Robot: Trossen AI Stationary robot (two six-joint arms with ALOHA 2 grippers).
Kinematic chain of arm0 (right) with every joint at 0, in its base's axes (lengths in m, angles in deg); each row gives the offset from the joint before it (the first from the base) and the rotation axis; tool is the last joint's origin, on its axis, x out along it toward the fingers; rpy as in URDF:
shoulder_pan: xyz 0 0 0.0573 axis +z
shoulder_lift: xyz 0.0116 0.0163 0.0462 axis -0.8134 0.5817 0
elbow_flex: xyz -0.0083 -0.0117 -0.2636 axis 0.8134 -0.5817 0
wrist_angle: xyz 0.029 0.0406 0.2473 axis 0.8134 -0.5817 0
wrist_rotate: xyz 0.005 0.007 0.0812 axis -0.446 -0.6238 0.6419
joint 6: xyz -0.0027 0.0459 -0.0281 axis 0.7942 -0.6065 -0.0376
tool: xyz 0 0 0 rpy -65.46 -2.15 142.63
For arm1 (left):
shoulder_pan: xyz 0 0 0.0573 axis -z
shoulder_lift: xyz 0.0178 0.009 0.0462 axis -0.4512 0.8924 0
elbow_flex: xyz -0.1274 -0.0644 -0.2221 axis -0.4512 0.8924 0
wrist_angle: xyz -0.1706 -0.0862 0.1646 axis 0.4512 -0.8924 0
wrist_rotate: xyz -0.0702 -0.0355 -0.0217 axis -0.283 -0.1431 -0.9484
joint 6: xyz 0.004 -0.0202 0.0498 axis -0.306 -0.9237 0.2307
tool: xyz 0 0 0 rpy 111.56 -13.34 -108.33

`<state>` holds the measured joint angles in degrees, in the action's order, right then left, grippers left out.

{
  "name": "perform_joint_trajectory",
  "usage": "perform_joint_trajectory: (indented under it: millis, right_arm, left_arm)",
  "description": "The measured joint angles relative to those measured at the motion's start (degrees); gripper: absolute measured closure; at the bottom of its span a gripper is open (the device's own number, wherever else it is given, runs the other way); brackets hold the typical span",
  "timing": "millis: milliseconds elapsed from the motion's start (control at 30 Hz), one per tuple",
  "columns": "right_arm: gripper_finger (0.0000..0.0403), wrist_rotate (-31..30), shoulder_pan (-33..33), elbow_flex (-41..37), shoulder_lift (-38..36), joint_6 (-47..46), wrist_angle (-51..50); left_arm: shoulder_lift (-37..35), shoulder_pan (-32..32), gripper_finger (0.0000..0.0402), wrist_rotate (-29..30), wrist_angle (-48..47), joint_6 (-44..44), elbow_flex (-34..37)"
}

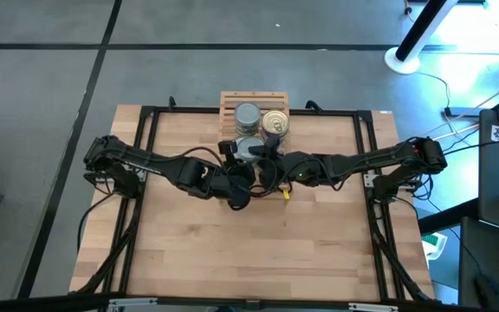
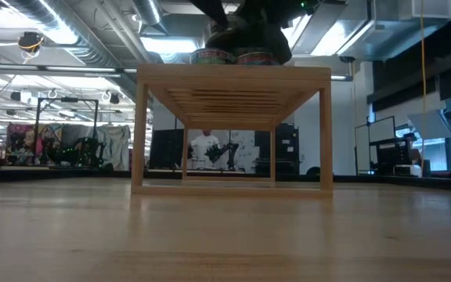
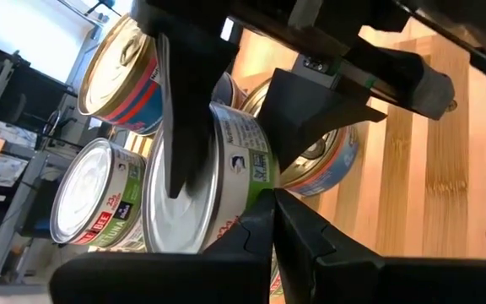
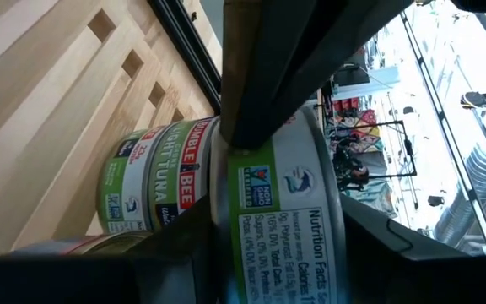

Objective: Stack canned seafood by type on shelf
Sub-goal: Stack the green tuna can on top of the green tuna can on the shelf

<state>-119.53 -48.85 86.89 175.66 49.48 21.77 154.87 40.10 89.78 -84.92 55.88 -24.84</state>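
A green-labelled can was pinched by the right gripper above the shelf; misaligned release could topple its stack. The left gripper was pressed together.

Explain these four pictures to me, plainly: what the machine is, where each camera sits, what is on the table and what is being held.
Two dark robot arms work at a wooden table. One camera looks straight down, one sits at tabletop height, and one rides on each wrist. A small slatted wooden shelf stands at the far edge with round seafood tins on it, silver-topped and gold-topped. Both arms meet at the shelf. The right gripper straddles a green-labelled tin, its fingers on either side of it. The left gripper is shut, empty, its tips beside that same tin.
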Motion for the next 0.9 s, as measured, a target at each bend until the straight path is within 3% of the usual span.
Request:
perform_joint_trajectory:
  millis: [900]
  right_arm:
    - [0.0228,2.48,-0.42,0.0,0.0,-0.02,-0.26]
  left_arm:
    - [-0.01,0.55,0.0396,-0.01,7.95,5.81,0.0]
